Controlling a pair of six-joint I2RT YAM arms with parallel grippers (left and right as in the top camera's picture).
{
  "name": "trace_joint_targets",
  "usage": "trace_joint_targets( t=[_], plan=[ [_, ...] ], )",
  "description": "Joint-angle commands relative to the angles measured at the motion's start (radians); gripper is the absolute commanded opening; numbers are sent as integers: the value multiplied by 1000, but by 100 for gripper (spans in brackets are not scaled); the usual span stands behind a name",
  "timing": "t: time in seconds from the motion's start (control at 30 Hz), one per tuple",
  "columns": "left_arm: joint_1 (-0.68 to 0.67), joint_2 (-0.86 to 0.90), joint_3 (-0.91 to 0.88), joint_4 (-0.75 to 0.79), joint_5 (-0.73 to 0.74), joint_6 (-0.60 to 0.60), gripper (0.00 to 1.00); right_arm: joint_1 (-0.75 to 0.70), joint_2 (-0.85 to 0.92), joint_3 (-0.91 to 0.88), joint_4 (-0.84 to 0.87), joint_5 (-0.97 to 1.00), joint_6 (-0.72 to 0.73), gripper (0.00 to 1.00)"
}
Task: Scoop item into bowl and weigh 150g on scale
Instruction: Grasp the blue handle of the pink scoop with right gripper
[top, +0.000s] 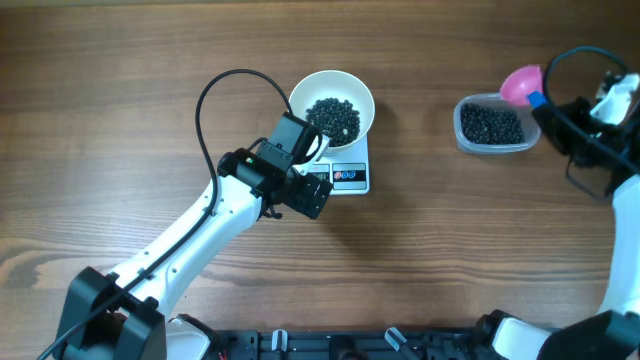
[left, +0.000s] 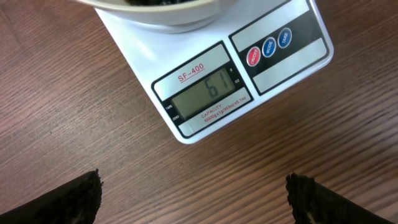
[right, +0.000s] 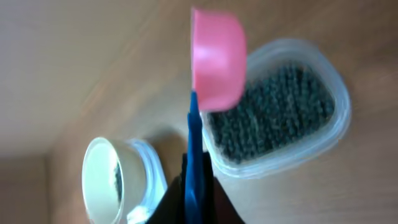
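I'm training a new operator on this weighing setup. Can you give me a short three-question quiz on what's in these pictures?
1. True or false: the bowl sits on the scale.
2. What do the right fingers hold? A) the scoop B) the bowl C) nothing
3. Fill in: the scale's display reads ___.
Key: 1 true; 2 A; 3 61.
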Motion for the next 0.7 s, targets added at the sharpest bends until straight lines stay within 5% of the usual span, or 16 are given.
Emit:
trace_joint_targets(
  t=[0.0, 0.17, 0.37, 0.67],
  plan=[
    [1, -17, -6, 0, 12, 12, 100, 9, 137, 287, -229, 68, -201, 5],
    [1, -17, -6, 0, 12, 12, 100, 43, 380, 660, -544, 178, -412, 4],
    [1, -17, -6, 0, 12, 12, 100, 89, 553, 684, -727, 245, -719, 4],
    [1, -17, -6, 0, 12, 12, 100, 122, 581, 684, -636, 460, -776, 4]
  ],
)
